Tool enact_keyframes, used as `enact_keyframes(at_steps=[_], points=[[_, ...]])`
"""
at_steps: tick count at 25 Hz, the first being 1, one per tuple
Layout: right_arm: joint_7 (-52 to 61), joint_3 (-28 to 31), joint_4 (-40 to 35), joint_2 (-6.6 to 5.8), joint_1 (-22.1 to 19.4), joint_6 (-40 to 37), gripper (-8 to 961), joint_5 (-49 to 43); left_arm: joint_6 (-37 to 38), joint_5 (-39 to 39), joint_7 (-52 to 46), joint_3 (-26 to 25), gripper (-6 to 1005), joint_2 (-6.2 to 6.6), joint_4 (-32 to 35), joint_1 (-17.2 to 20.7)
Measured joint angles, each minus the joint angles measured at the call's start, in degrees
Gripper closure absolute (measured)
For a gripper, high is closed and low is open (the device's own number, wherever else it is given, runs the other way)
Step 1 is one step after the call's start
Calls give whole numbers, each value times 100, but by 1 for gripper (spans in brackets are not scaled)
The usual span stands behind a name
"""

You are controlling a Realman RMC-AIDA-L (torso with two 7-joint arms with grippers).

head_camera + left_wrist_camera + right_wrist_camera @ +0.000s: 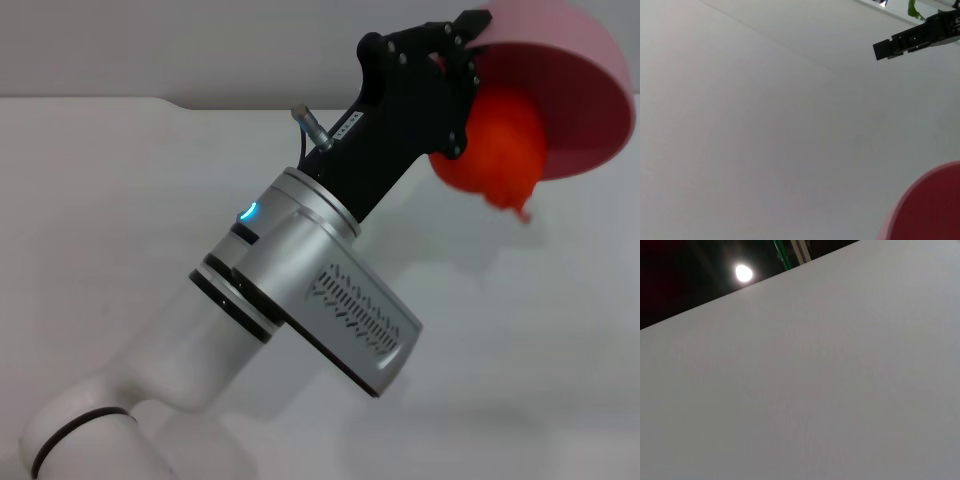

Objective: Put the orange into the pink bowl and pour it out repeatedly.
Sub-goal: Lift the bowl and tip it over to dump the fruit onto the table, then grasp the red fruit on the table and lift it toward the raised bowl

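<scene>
The left gripper [470, 35] is raised above the desk [120, 200] toward its far right corner, its fingers closed on the near rim of the pink bowl [580, 90]. The bowl is tipped on its side, opening facing down toward the desk. The orange [505, 140] sits at the bowl's lower lip, just beside the gripper, clear of the desk.

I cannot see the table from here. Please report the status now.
Left gripper shut on pink bowl rim, bowl tipped over. Orange at bowl mouth, spilling out above white table. Right gripper not in view. Nothing in the way.
</scene>
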Motion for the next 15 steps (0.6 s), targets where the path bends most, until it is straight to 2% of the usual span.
enact_keyframes(at_steps=[9, 15], points=[[0, -16, 0, 0, 10, -6, 426, 0, 77, -24, -280, -52, 954, 4, -22, -1], [0, -32, 12, 0, 10, -10, 426, 0, 772, -22, -1802, -532, 954, 37, -12, -106]])
